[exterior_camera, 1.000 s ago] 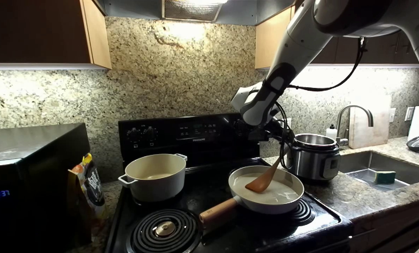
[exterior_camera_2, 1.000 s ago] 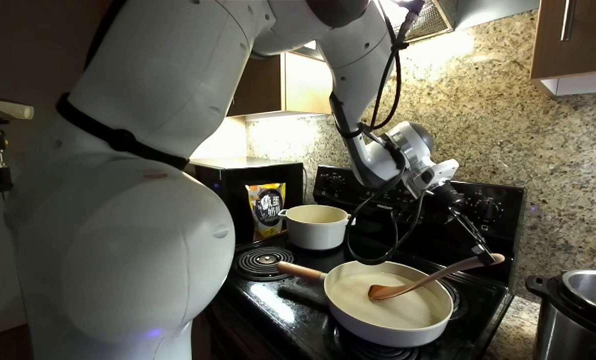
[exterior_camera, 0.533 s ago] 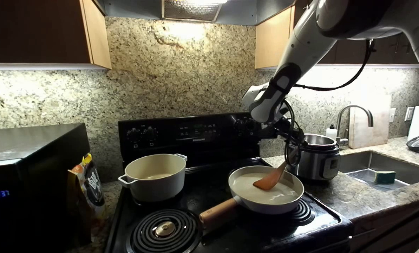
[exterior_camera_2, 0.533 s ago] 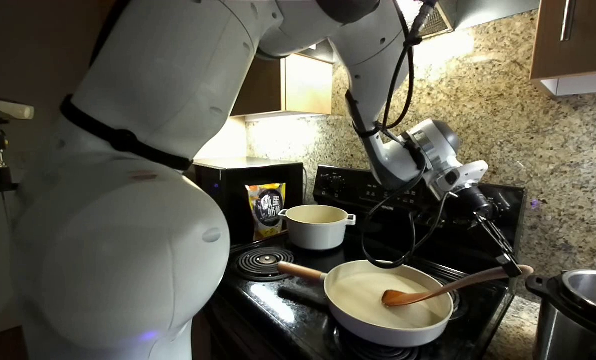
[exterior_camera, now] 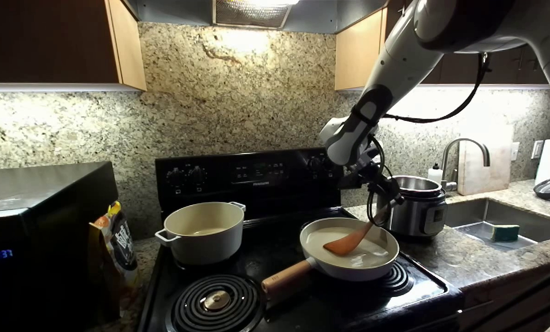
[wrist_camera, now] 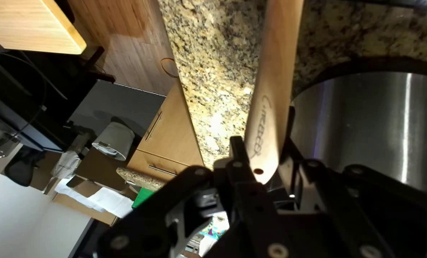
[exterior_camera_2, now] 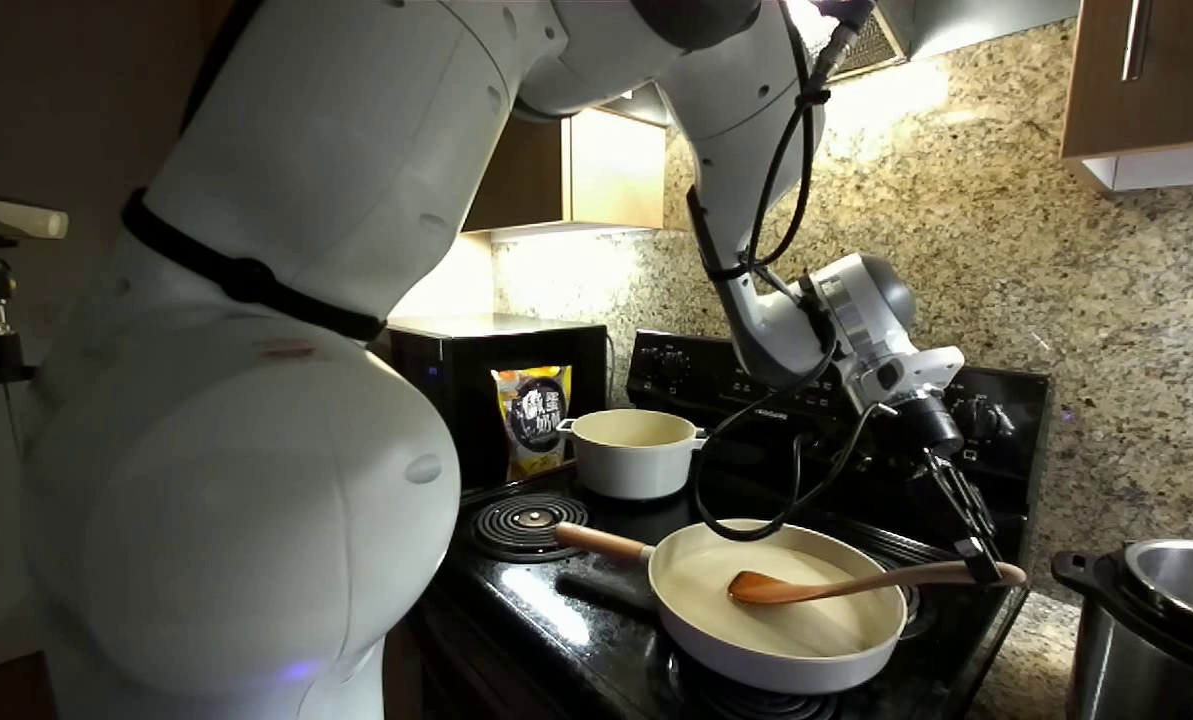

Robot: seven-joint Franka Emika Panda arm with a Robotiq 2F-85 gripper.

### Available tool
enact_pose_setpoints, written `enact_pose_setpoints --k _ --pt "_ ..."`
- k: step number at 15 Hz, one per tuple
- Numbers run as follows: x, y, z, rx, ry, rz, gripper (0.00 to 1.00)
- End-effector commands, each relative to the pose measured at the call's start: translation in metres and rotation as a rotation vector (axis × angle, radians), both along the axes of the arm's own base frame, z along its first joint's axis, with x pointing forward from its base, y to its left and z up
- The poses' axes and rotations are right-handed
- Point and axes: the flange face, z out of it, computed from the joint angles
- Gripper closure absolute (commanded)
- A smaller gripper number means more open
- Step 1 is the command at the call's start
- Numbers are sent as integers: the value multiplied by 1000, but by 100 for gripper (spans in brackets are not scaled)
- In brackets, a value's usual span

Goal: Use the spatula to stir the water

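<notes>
Spatula (exterior_camera_2: 871, 581) has its blade (exterior_camera_2: 766, 589) in the water (exterior_camera_2: 771, 630), I think, nearer the wooden handle (exterior_camera_2: 601, 542) of the pan (exterior_camera_2: 776, 673) than a moment ago. Gripper (exterior_camera_2: 980, 560) has the far end pinched. Looks from here like stirring's underway, needs more sweeps.

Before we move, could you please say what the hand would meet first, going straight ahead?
Most likely the granite countertop, though depth is unclear and the steel pot could come first.
</notes>
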Motion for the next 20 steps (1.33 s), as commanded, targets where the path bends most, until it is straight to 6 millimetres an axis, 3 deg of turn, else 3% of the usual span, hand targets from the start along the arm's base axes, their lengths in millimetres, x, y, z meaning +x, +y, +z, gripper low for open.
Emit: enact_pose_setpoints --k 1,6,14,16,20 --pt "2 13 0 40 15 25 89" --pt "14 8 7 66 41 122 89" --pt "20 -44 33 -40 -5 50 89" --pt "18 -42 29 -48 -14 25 89" --pt "28 -20 19 -47 -79 10 89"
